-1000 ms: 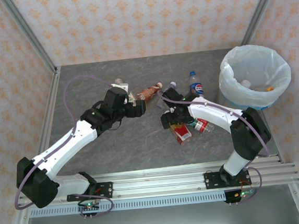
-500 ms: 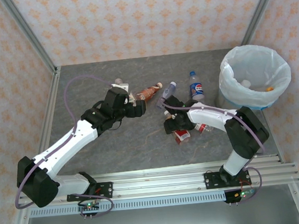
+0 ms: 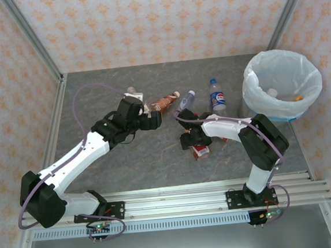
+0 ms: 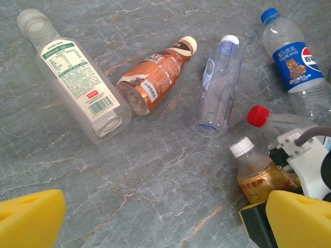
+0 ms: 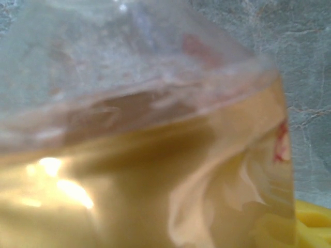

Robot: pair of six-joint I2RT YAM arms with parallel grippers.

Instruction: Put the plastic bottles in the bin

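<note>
From above, your left gripper (image 3: 155,120) hung over the desk (image 3: 151,160) with its fingers spread wide and nothing between them. The brown bottle (image 3: 164,103) lay just beyond it, and the white-labelled bottle (image 3: 133,94) lay beyond and to its left. Your right gripper (image 3: 189,140) was down at the amber bottle (image 3: 200,150). The clear bottle (image 3: 186,100) and the blue-labelled bottle (image 3: 216,96) lay beyond that gripper, and the bin (image 3: 255,101) stood well off to its right. In your left wrist view, the yellow fingertips (image 4: 31,219) sat far apart at the lower corners. Ahead of them, from left to right, lay the white-labelled, brown, clear and blue-labelled bottles, all on their sides. Nearer, on the right, lay the red-capped bottle (image 4: 258,116) and the white-capped amber bottle (image 4: 258,175), which sat against your right gripper's white body. In your right wrist view, the amber bottle (image 5: 155,170) sat very close to the lens, with one yellow finger (image 5: 310,222) at its lower right edge. You could not tell from this whether that gripper had clamped on the bottle.
</note>
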